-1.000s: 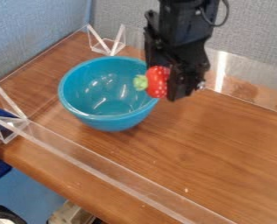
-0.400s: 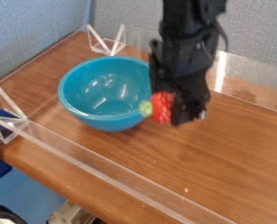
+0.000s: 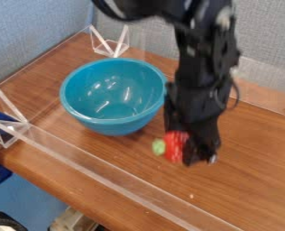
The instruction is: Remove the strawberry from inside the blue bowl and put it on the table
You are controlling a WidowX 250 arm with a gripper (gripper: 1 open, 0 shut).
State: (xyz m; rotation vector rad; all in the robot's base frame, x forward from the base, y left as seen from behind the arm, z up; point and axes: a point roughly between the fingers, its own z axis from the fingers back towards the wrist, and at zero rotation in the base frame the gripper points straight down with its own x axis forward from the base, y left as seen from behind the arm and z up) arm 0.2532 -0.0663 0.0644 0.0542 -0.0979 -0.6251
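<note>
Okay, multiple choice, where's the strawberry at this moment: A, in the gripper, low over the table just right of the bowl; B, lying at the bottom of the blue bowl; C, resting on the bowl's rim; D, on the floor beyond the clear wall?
A: the strawberry sits between the fingers of the gripper, down near the table and to the right of the blue bowl, whose inside holds nothing.

strawberry (image 3: 173,146) low over table (image 3: 247,180), beside blue bowl (image 3: 109,96).
</note>
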